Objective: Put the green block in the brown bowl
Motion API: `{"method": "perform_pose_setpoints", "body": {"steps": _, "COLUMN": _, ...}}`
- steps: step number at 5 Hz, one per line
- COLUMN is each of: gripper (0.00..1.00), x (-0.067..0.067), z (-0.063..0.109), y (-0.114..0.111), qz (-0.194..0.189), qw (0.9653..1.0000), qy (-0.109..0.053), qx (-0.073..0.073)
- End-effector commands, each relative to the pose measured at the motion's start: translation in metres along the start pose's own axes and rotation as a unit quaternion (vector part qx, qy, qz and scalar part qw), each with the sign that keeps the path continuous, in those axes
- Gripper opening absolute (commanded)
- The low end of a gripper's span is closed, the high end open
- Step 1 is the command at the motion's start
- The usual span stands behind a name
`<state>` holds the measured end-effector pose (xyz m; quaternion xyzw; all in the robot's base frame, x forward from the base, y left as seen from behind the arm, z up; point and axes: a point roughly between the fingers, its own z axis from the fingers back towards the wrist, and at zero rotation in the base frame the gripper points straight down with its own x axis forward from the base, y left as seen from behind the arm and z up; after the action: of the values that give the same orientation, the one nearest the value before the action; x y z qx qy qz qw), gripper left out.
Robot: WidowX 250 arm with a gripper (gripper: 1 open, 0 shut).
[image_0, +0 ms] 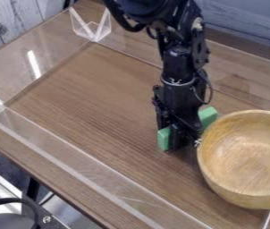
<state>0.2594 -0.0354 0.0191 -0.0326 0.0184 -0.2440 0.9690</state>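
Note:
The green block (166, 139) lies on the wooden table just left of the brown bowl (248, 156), its far end (206, 114) showing behind the gripper. My black gripper (178, 132) reaches straight down onto the block's middle and is shut on it, the fingers hiding the block's centre. The block still rests on the table surface. The bowl, light tan wood with a thick rim, sits at the right with nothing inside it.
A clear acrylic wall (54, 143) runs along the table's front and left edges. A transparent stand (92, 25) sits at the back left. Dark cables (18, 215) lie below the front edge.

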Motion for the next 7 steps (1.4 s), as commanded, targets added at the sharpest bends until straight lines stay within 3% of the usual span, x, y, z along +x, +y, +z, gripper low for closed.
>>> {"method": "perform_pose_setpoints", "body": {"steps": 1, "gripper": 0.00, "x": 0.004, "z": 0.007, "y": 0.003, "qz": 0.003, "qw": 0.9999, "qy": -0.010, "qx": 0.003}}
{"method": "perform_pose_setpoints", "body": {"steps": 3, "gripper": 0.00, "x": 0.003, "z": 0.006, "y": 0.004, "qz": 0.007, "qw": 1.0000, "qy": -0.005, "qx": 0.001}}
{"method": "perform_pose_setpoints", "body": {"steps": 5, "gripper": 0.00, "x": 0.003, "z": 0.030, "y": 0.011, "qz": 0.027, "qw": 0.9994, "qy": -0.018, "qx": 0.011}}
{"method": "perform_pose_setpoints", "body": {"steps": 7, "gripper": 0.00, "x": 0.016, "z": 0.073, "y": 0.026, "qz": 0.070, "qw": 0.9958, "qy": -0.048, "qx": 0.034}}
